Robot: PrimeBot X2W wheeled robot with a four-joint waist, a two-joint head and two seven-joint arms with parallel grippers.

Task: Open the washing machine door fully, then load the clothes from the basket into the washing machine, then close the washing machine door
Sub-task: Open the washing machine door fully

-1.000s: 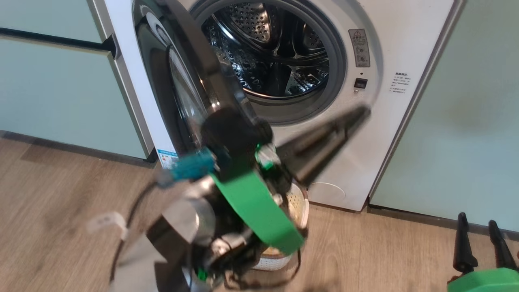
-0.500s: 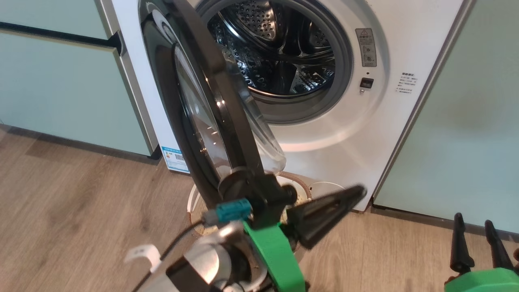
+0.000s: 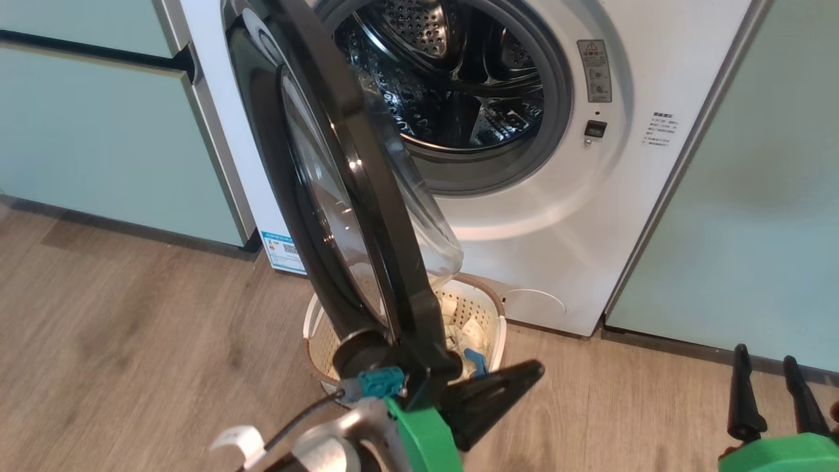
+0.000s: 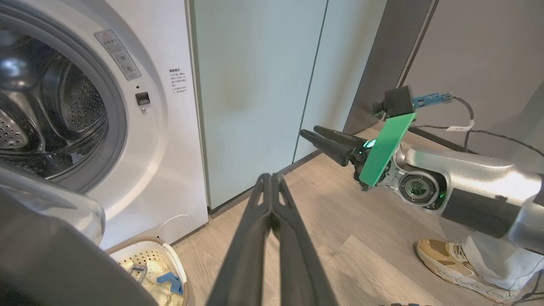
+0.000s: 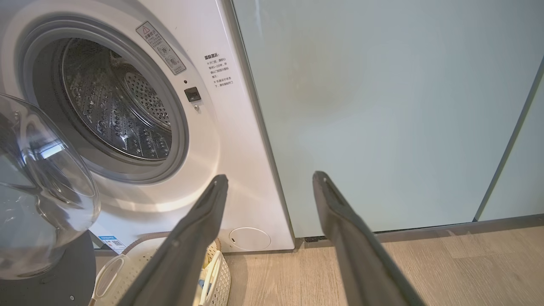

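**Left gripper [image 3: 527, 377] lowered, basket [image 3: 482, 305] uncovered**

One second ago the left gripper was held up in front of the washer [image 3: 590, 216]. Now it is seen low down, by the bottom edge of the door [image 3: 367, 196]. Its two fingers are pressed tight together, and nothing is held between them. They are pointed to the right, away from the door. Whether the arm is touching the door cannot be told.

The door is swung out from the left side of the washer, so its black rim is seen edge-on in the head view. It is not pushed all the way back. The shiny drum [image 3: 459, 85] can be seen behind it.

The basket is set on the floor [image 3: 131, 341] just in front of the washer, under the bottom of the door. The clothes [image 3: 473, 331] are piled inside it. They are cream, with a small blue piece [image 3: 475, 362] beside them.

The right gripper [image 3: 765, 359] is kept low at the right, well apart from the basket. Its fingers are spread wide, and nothing is held by them.

Pale green cabinets [image 3: 98, 144] are seen on both sides of the washer. In the left wrist view, a person's shoe [image 4: 450, 259] is seen on the floor past the right arm.
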